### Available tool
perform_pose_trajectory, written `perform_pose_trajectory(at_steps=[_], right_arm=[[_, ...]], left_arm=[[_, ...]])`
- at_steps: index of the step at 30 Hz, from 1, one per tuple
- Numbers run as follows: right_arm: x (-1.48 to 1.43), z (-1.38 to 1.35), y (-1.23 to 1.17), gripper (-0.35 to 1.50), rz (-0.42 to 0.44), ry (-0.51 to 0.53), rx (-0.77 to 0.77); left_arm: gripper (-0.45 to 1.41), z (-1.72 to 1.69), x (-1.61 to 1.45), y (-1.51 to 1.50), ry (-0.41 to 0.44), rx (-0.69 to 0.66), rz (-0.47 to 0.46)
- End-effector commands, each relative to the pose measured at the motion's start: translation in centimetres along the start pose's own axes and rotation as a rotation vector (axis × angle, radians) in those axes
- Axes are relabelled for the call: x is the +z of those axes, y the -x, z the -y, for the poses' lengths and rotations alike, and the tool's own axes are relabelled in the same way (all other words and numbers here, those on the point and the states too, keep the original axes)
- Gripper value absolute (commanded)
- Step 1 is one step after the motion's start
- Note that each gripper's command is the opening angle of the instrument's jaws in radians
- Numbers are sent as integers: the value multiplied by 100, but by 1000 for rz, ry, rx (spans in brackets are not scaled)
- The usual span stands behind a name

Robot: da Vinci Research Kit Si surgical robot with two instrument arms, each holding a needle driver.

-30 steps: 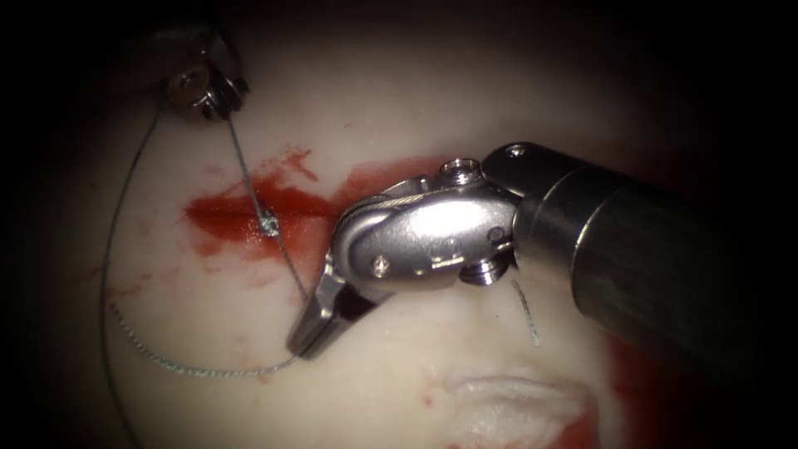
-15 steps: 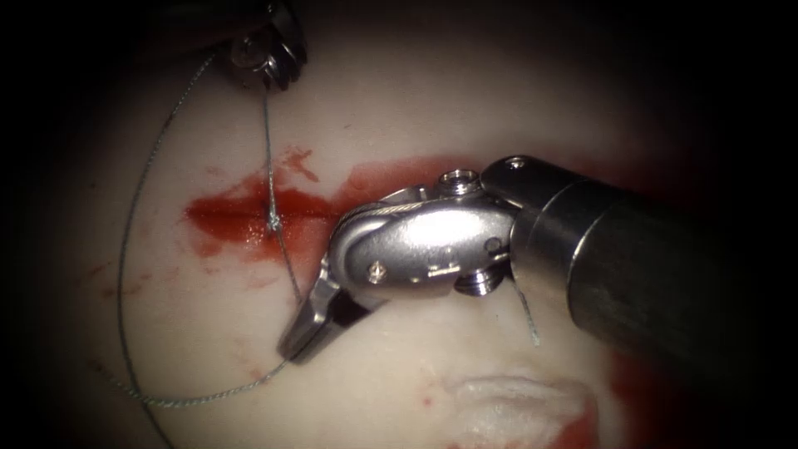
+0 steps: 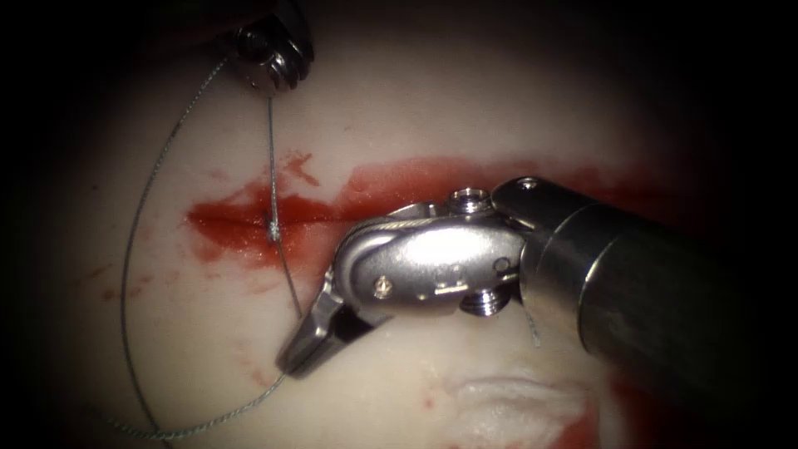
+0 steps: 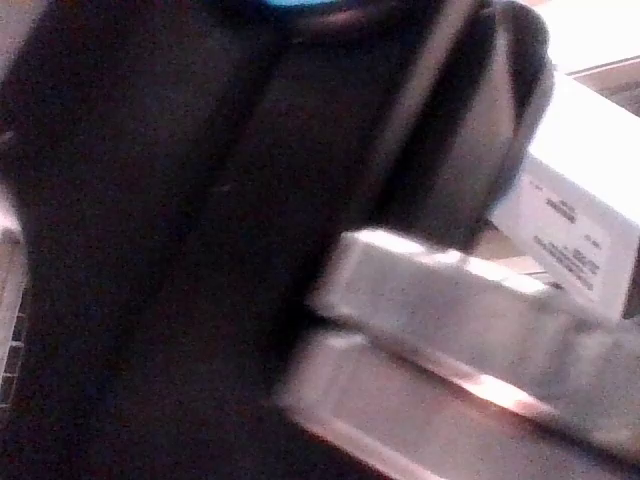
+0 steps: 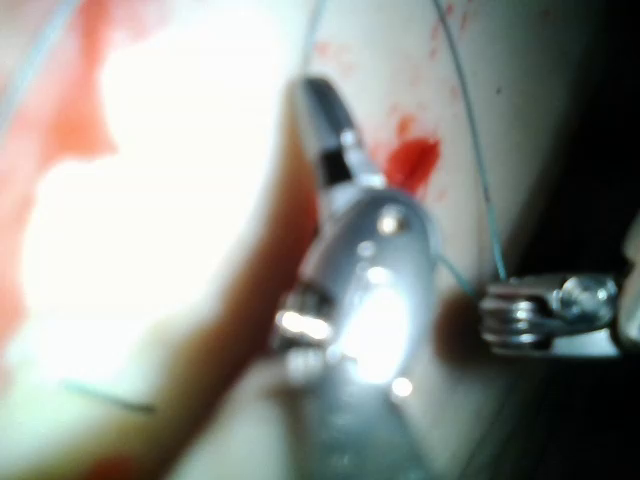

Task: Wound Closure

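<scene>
The cut (image 3: 224, 218) runs across the pale tissue (image 3: 465, 108) with red fluid (image 3: 391, 179) along it. A knot (image 3: 273, 226) sits on the cut. From it the thread (image 3: 269, 150) rises straight to my left tool (image 3: 270, 56), whose jaws are shut on it. The thread's lower part slants down to my right tool (image 3: 288, 360), shut on the thread below the cut. A long slack loop (image 3: 137, 224) curves from the left tool round the left side to the right tool's tip. In the right wrist view the right tool (image 5: 325, 115) lies over the tissue beside the left tool (image 5: 540, 312).
A short cut end of thread (image 3: 532, 333) lies on the tissue under the right tool's wrist. A raised white fold of tissue (image 3: 515, 399) with more red fluid is at the near edge. The right tool's thick shaft (image 3: 665, 291) covers the right side.
The left tool has moved right and slightly up with its thread, so the strand above the knot now stands upright. The right tool has sunk a little, still gripping the thread.
</scene>
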Motion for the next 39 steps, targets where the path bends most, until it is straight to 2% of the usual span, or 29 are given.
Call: perform_pose_trajectory(at_steps=[1,15,33,38,39], right_arm=[[-3,-11,4,-35,3,-1,1],[2,-6,-1,-35,0,-5,1],[3,0,0,-35,-2,-11,23],[-7,-4,-1,-35,-7,4,107],[-11,-5,-2,-13,-6,14,133]], left_arm=[[-45,-9,-4,12,-11,-12,-2],[-45,9,1,6,-179,-34,-121],[-45,8,-3,15,-154,-32,-101],[-45,6,-2,12,-107,16,-72],[-45,3,-2,8,-105,20,-72]])
